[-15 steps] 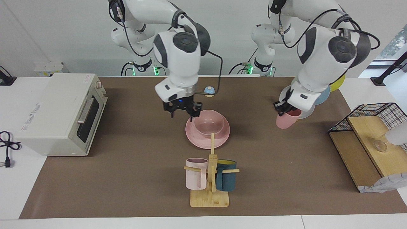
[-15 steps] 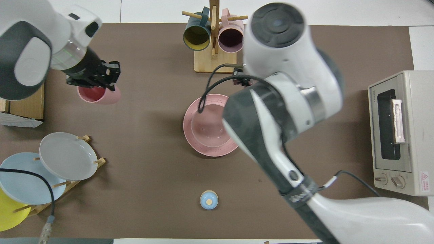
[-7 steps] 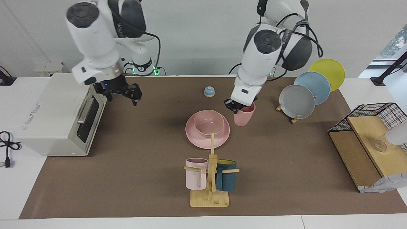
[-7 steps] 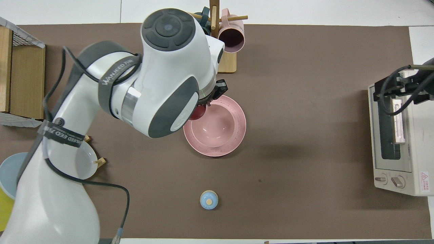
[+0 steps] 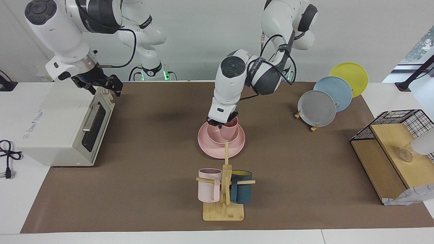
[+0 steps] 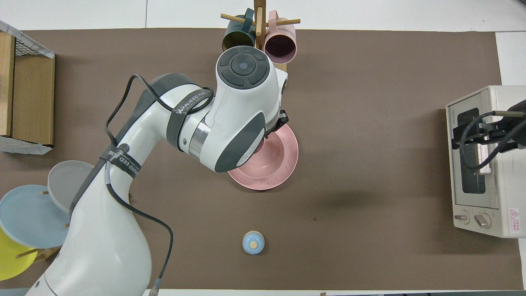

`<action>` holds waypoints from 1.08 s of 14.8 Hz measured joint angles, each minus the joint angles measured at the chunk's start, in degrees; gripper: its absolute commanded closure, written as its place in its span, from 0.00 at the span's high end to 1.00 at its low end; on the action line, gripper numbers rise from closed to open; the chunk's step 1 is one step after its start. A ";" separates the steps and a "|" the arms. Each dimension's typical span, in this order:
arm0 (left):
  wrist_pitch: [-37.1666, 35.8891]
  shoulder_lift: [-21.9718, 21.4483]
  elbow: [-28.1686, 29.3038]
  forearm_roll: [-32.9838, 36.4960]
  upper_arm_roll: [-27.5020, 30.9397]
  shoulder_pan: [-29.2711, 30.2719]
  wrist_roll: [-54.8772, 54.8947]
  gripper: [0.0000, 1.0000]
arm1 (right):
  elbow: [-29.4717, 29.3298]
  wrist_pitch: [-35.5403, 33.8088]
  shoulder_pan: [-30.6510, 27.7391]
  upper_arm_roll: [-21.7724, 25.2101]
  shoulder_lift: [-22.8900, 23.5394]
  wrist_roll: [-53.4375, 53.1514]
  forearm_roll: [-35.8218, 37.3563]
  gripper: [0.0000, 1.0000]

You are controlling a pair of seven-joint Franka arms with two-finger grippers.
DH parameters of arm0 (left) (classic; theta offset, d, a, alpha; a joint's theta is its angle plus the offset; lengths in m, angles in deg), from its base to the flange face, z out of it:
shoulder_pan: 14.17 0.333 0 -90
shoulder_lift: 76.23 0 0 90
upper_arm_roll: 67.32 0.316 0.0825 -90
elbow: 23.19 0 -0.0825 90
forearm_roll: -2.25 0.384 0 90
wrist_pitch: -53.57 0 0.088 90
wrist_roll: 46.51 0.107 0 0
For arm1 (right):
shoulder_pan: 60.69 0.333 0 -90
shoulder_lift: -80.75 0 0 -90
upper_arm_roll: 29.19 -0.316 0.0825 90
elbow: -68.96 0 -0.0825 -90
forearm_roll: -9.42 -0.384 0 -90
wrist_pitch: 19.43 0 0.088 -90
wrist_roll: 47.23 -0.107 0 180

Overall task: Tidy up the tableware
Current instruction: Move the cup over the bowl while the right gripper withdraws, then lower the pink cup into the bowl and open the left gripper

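Observation:
The pink plate (image 5: 207, 149) lies mid-table with the pink bowl (image 5: 213, 136) on it. My left gripper (image 5: 223, 123) is shut on the rim of the pink cup (image 5: 231, 131), which is still held in the air just over the bowl. In the overhead view the left arm hides most of the cup and part of the bowl, and only part of the plate (image 6: 283, 164) shows. My right gripper (image 5: 103, 88) hangs open and empty over the toaster oven (image 5: 61, 118), and is seen from above as the right gripper (image 6: 457, 134) over the oven's door.
A wooden mug tree (image 5: 223, 203) with a pale pink mug (image 5: 208, 185) and a teal mug (image 5: 241, 191) stands farther from the robots than the plate. A rack of grey, blue and yellow plates (image 5: 318, 108) and a wire shelf (image 5: 390, 149) sit toward the left arm's end. A small blue knob (image 6: 253, 242) lies nearer to the robots.
My left arm carried the cup from beside the plate rack across to the bowl and is still lowering it. My right arm drew away from the bowl to the oven.

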 measured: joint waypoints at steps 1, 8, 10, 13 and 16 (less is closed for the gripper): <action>0.77 0.01 0.88 -0.04 -0.01 -0.14 -0.31 0.00 | -0.08 0.61 0.03 0.00 -0.15 0.00 0.04 1.00; 5.76 0.03 5.73 -1.05 -0.01 -0.21 -0.90 0.00 | -0.16 1.53 -0.03 2.80 -0.23 5.63 0.08 1.00; 6.70 0.02 6.30 -1.19 -0.01 -0.23 -0.92 0.00 | -0.16 1.46 -0.08 3.06 -0.23 6.11 0.08 1.00; 7.72 0.02 6.96 -1.19 -0.02 -0.39 -0.92 0.88 | -0.13 1.40 -0.23 3.09 -0.23 6.11 0.08 1.00; 7.76 0.02 7.19 -1.19 -0.01 -0.55 -0.92 1.00 | -0.12 1.40 -0.52 3.39 -0.23 6.11 0.08 1.00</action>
